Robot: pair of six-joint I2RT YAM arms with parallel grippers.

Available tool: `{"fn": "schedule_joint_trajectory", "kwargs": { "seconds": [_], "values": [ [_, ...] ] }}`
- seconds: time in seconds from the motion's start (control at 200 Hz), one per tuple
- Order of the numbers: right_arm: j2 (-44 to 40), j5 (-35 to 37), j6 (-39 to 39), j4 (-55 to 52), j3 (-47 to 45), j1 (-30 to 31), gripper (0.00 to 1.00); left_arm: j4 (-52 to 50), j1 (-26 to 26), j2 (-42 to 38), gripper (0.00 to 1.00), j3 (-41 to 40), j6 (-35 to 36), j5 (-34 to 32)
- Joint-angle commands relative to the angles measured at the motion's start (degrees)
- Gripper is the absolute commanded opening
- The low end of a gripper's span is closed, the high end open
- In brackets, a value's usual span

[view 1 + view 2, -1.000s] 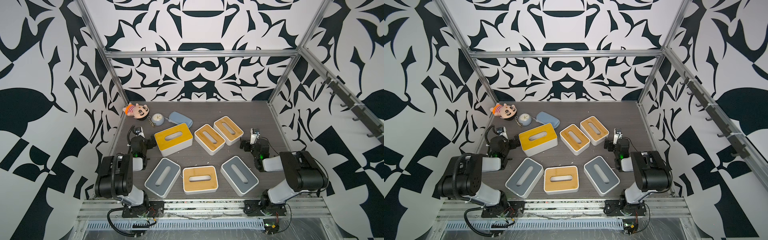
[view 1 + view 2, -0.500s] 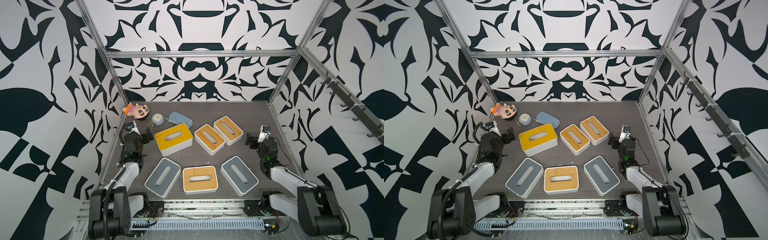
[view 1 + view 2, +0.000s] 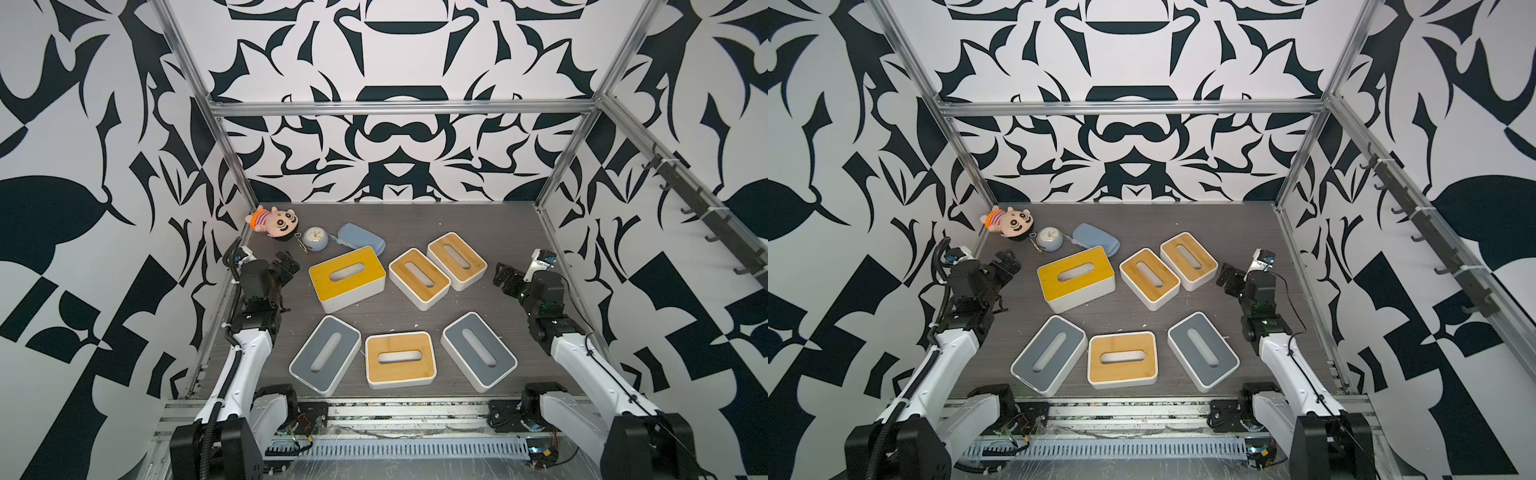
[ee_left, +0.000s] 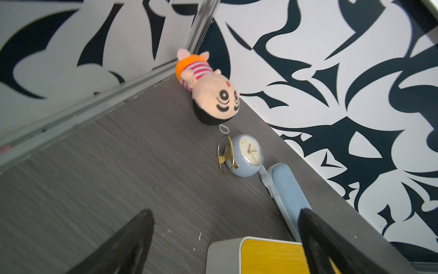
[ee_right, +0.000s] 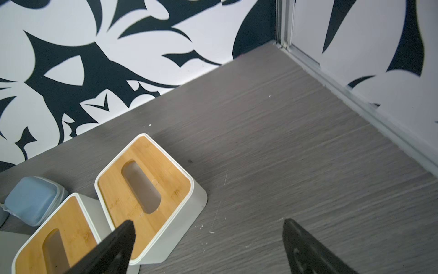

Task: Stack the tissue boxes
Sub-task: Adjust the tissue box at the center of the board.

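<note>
Notably, the left end effector (image 3: 288,266), wide apart and empty, hung at the short end of the yellow-lidded box (image 3: 324,283); the right end effector (image 3: 505,277), equally apart, faced the nearest bamboo-lidded box (image 3: 472,266).

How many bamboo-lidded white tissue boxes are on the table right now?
3. Two white rounded boxes with bamboo-tan slotted lids sit side by side, back right of centre; the third sits front centre, between two grey-lidded boxes. None appears hidden.

You are working in a lab test cell: a metal frame (image 3: 399,109) carries patterned walls (image 3: 83,124) round a grey table (image 3: 457,220); left arm (image 3: 249,361) and right arm (image 3: 582,357) sit on a front rail (image 3: 415,411) beside a cable duct (image 3: 415,449).
</note>
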Motion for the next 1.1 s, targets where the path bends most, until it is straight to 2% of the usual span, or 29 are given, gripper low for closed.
{"fn": "schedule_joint_trajectory", "kwargs": {
  "seconds": [0.0, 0.08, 0.205, 0.49, 0.655, 0.86, 1.095],
  "values": [
    [1.25, -4.04, 4.05, -7.16, 5.03, 0.39, 1.00, -6.99, 0.16, -0.84, 0.99, 2.37, -5.83, 2.28],
    [1.86, -5.71, 5.98, -9.44, 6.48, 0.69, 0.99, -10.45, 0.16, -1.91, 0.99, 3.03, -7.70, 2.70],
    [3.45, -8.47, 8.87, -11.95, 8.59, 3.34, 0.98, -13.87, 0.15, -2.32, 0.99, 3.54, -9.78, 6.95],
    [9.36, -4.10, 11.98, -18.42, 16.66, 19.10, 0.98, -23.23, 0.06, -2.08, 0.99, 5.23, -11.45, 14.47],
    [15.53, -1.88, 13.52, -21.12, 23.59, 28.64, 0.98, -27.70, 0.06, -1.34, 0.99, 5.98, -12.06, 16.52],
    [24.57, -0.87, 15.46, -20.45, 31.48, 37.41, 0.99, -30.43, 0.12, 0.63, 0.99, 7.17, -12.02, 18.74],
    [37.46, -1.92, 15.95, -21.46, 42.58, 42.59, 1.00, -30.04, -0.11, 5.01, 0.99, 8.79, -11.80, 21.17]
  ]
}}
